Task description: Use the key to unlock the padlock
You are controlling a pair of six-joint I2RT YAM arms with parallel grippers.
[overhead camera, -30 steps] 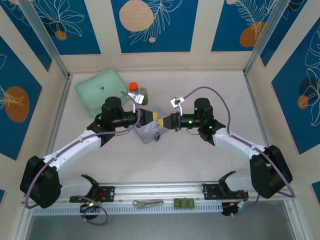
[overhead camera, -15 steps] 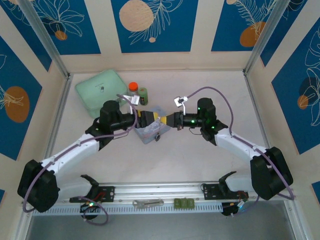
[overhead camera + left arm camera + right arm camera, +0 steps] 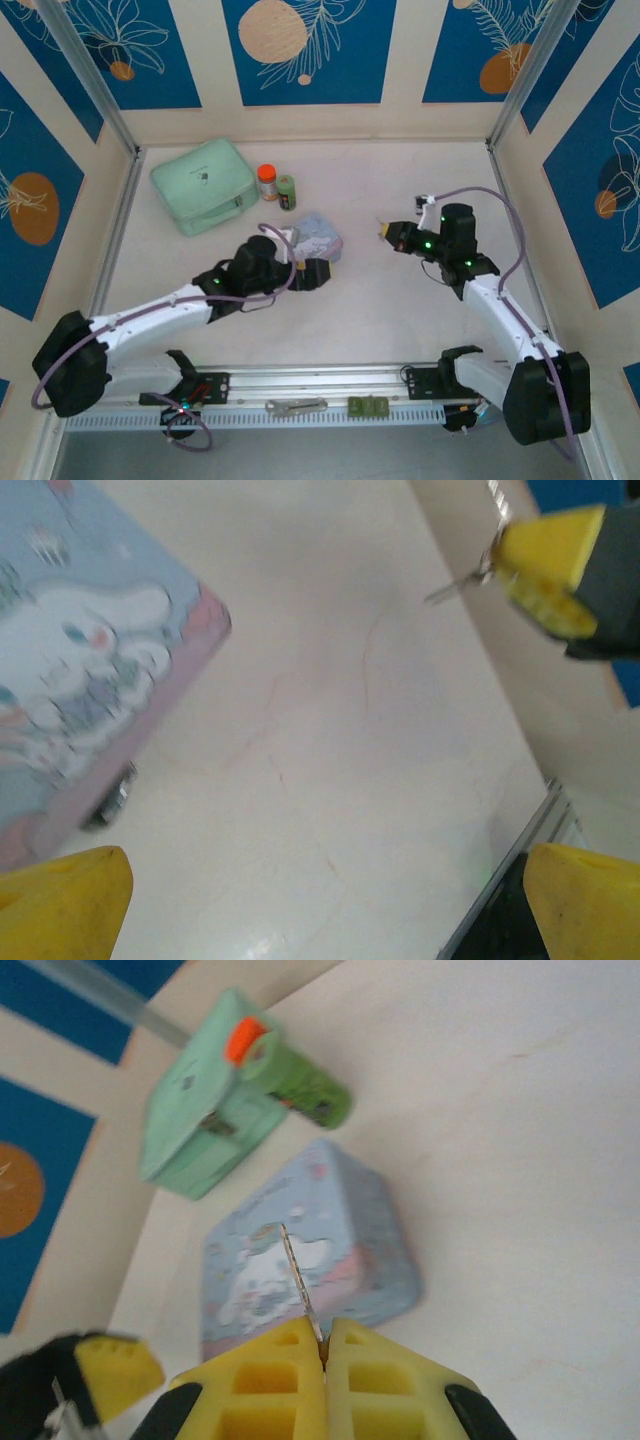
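Note:
The padlock [image 3: 110,798] is a small dark thing lying against the near edge of the light-blue tin [image 3: 318,235], which fills the left of the left wrist view [image 3: 90,680]. My left gripper [image 3: 318,272] sits just in front of the tin, open, with nothing between its yellow fingers [image 3: 60,900]. My right gripper [image 3: 386,234] hovers to the right of the tin, apart from it. It is shut on the key [image 3: 300,1280], whose thin blade sticks out from the yellow fingertips [image 3: 380,1370] towards the tin [image 3: 310,1250]. The key [image 3: 455,585] also juts from those fingers in the left wrist view.
A mint-green case [image 3: 203,185] lies at the back left, with an orange-capped bottle [image 3: 267,181] and a green bottle [image 3: 287,190] beside it. A grey tool [image 3: 297,406] and a green block [image 3: 367,406] rest on the front rail.
My left gripper has opened and drawn back towards the front, off the tin. My right arm has swung right, away from the tin, with the key still held.

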